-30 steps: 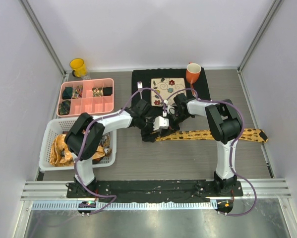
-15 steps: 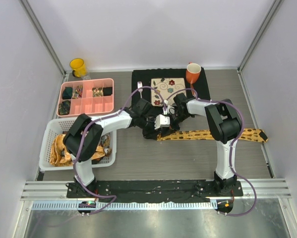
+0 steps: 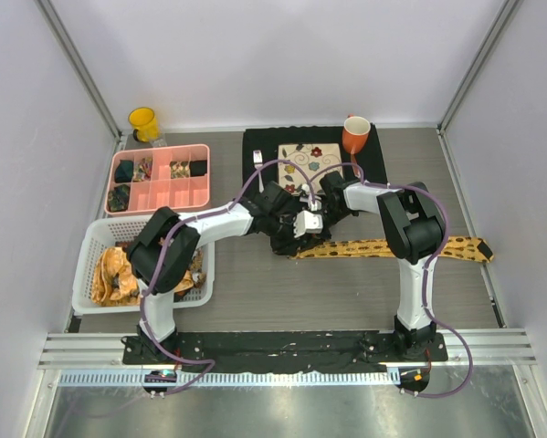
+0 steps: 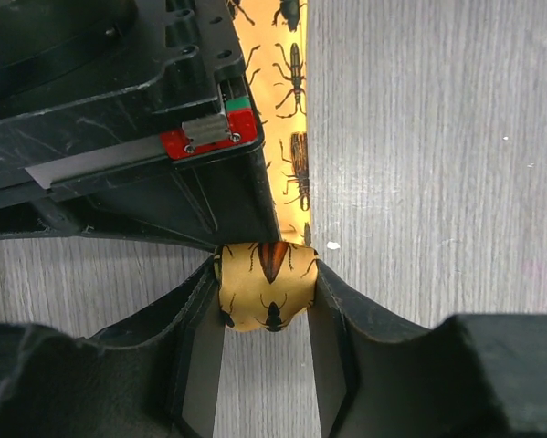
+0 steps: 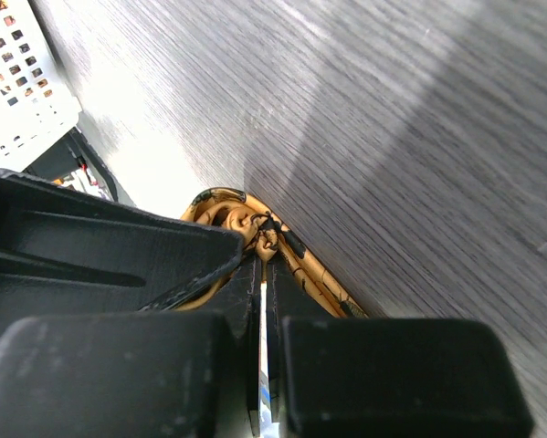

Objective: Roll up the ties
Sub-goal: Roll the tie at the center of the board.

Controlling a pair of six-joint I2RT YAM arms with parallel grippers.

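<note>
Mustard tie [image 3: 373, 248] barely begun: left fingers [image 4: 203, 365] clasp a small coil [image 4: 269, 285], right fingers [image 5: 246, 285] pinch its core; most lies flat.

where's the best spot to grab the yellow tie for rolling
Grip the yellow tie at its rolled end, one of the fingers on each side edge of the coil, coming down from above. The coil is the only raised, bunched part; the rest lies flat on the table, giving nothing to pinch.
</note>
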